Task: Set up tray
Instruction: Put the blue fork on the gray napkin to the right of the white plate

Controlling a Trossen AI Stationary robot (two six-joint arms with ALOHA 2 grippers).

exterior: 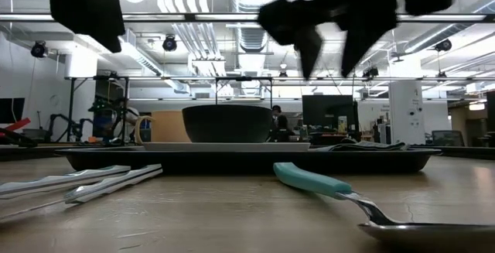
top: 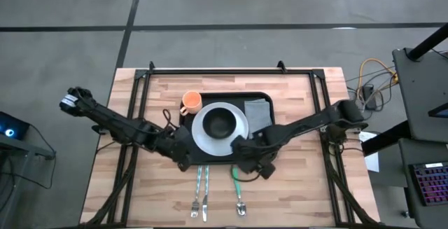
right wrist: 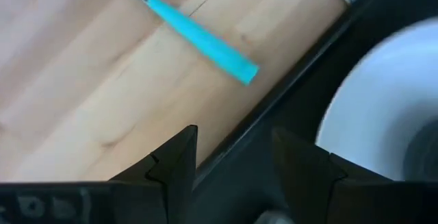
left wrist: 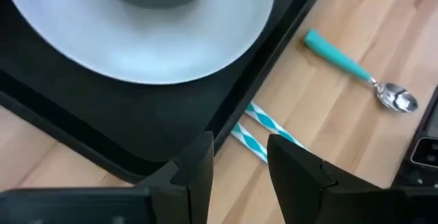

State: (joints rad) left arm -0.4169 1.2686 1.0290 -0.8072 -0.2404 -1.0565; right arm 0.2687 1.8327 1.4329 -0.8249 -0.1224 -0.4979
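**Both grippers at tray's near edge, cutlery still on table**

High view: orange mug [top: 191,102] and grey napkin [top: 258,110] sit in the tray [top: 260,97], mug at far left corner, napkin right of the white plate [top: 238,125]. Dark bowl [top: 221,123] on plate, plate mid-tray. Tray lies mid-table [top: 301,187].

Low view: bowl in profile, teal-handled spoon [exterior: 340,193] on wood in front of tray; two striped utensils [exterior: 93,182] left of it.

Left wrist view: left gripper [left wrist: 239,162] fingers spread, straddling the tray rim, nothing pinched. Right wrist view: right gripper [right wrist: 236,157] spread too, over tray's near rim, empty.
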